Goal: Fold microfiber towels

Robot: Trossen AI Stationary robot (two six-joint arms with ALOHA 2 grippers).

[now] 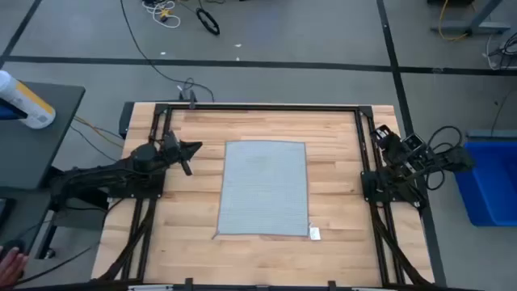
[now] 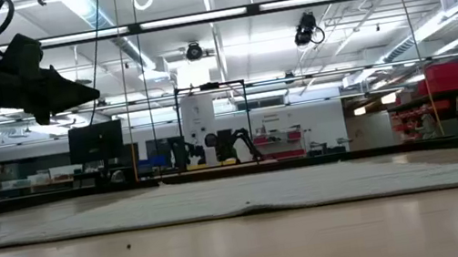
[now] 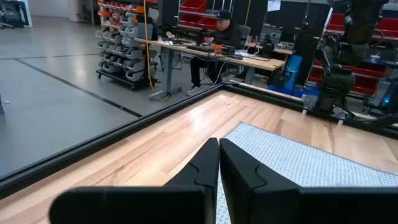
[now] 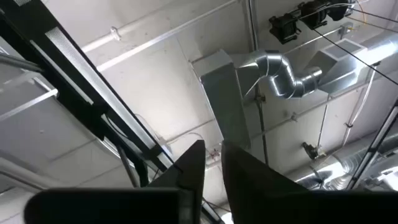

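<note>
From above, the microfiber towel [image 1: 264, 188] is lying spread flat near the middle of the wooden bench [image 1: 194, 242], a light grey-blue rectangle with its small white tag [image 1: 314, 234] sticking out at the near right corner. The left hand [image 1: 192, 149] is hovering just off the towel's left edge, near the far left corner, its arm reaching in from the bench's left side. The right hand [image 1: 381, 134] is waiting folded back over the bench's right rail, well apart from the towel. A blue bin [image 1: 488, 182] is standing on the floor to the right of the bench, and a spray bottle [image 1: 24, 101] is lying on a dark side table at far left.

At bench height, the towel [image 2: 249, 194] is showing as a low, ribbed sheet stretching across the wood, with nothing resting on it. The left arm is hanging dark at the upper left, above the cloth and not touching it.

Past the left wrist, the left hand [image 3: 219, 163] is showing its two dark fingers [image 3: 202, 168] pressed together and gripping nothing, poised over bare wood just beside the towel [image 3: 298, 163]. A person is sitting at a desk in the room beyond.

Past the right wrist, the right hand [image 4: 212, 163] is pointing up at the ceiling ductwork [image 4: 280, 68], its fingers [image 4: 189, 165] nearly together with only a thin gap and nothing between them.
</note>
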